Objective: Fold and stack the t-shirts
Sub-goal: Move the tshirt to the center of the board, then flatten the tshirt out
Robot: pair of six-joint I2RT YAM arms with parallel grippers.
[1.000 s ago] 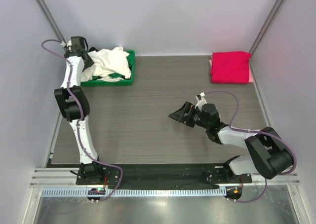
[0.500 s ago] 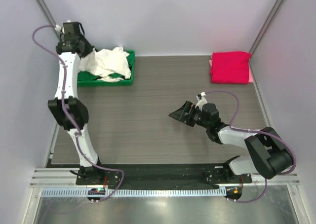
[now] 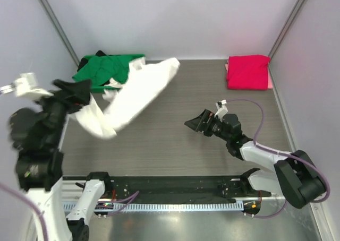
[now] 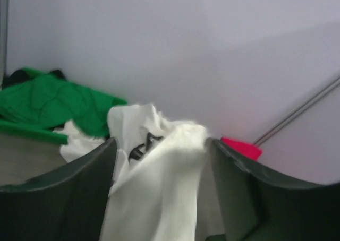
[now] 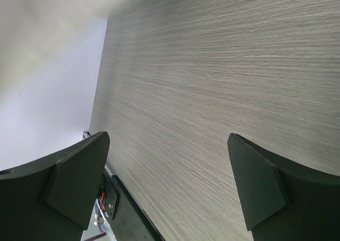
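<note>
Wood-grain tabletop point(image 3: 175, 140) lay beneath the spread right fingers point(image 5: 74, 177); left fingers point(image 4: 79, 198) were opening with a white t-shirt point(image 3: 138, 92) between them.

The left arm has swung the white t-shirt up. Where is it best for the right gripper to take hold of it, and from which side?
Likely its free far end, approached from the right. The left gripper is opening at one end of the white t-shirt, and the cloth stretches diagonally toward the back of the table. That loose end lies nearest the open right gripper.
</note>
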